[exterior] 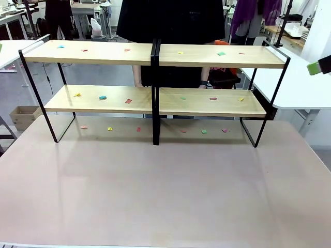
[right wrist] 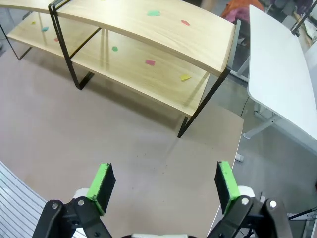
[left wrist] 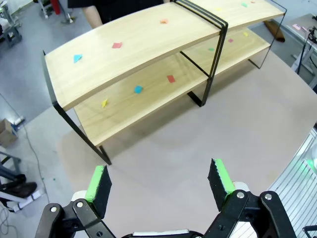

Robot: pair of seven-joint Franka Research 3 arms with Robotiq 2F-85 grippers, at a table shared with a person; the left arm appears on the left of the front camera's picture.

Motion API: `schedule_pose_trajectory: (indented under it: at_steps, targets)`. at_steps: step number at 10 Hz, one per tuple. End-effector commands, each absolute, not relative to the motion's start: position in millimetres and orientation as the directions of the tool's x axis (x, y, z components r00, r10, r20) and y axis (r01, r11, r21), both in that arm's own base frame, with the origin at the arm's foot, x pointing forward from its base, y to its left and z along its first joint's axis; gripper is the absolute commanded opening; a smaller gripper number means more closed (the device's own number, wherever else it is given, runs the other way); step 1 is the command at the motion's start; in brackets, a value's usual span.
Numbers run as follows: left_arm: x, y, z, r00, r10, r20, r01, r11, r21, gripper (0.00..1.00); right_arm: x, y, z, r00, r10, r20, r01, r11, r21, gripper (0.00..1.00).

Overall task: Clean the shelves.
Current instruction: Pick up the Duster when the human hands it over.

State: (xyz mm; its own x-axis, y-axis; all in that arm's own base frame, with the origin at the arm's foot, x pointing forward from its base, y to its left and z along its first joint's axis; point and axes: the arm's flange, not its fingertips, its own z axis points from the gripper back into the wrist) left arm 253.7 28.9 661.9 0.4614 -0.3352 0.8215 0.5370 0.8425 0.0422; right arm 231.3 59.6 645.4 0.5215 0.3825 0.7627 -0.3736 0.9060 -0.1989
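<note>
So the thing to clean is a pair of joined two-tier shelves, light-wood boards in thin black metal frames. They stand across the far half of the glossy beige tabletop and are nearly as wide as it is. Count-wise that's two racks and four boards, and each board has three small coloured paper scraps on it. So that's twelve up on the wood, in blue, red, yellow and green. Six more scraps lie on the tabletop right under the lower boards, three per rack, and a couple of those are too small and dim to call the colour. Both tools are well apart from all of it. The left gripper hangs over bare tabletop on the near side of the left rack, its two green-padded fingers spread wide with nothing between them. Same deal for the right gripper, which is over the tabletop near its right edge, fingers wide apart and empty. In the front view a green pad on a black finger pokes in at the right edge, the rest cut off by the frame. A person in dark clothes stands behind the shelves, cut off at the top and partly hidden by the boards. A white table sits off to the right, and a cardboard box is on the floor at the left.
</note>
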Motion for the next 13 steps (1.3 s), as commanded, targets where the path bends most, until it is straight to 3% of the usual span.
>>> schedule_pose_trajectory:
  at_steps: [1, 13]
  targets:
    - [245.8, 30.0, 667.4, 0.455, -0.338, 0.824, 0.528, 0.848, 0.055, 1.0, 223.0, 59.1, 648.9, 0.514, 0.387, 0.766, -0.38, 0.903, -0.201, 1.0]
    - [245.8, 30.0, 667.4, 0.455, -0.338, 0.824, 0.528, 0.848, 0.055, 1.0, 223.0, 59.1, 648.9, 0.514, 0.387, 0.766, -0.38, 0.903, -0.201, 1.0]
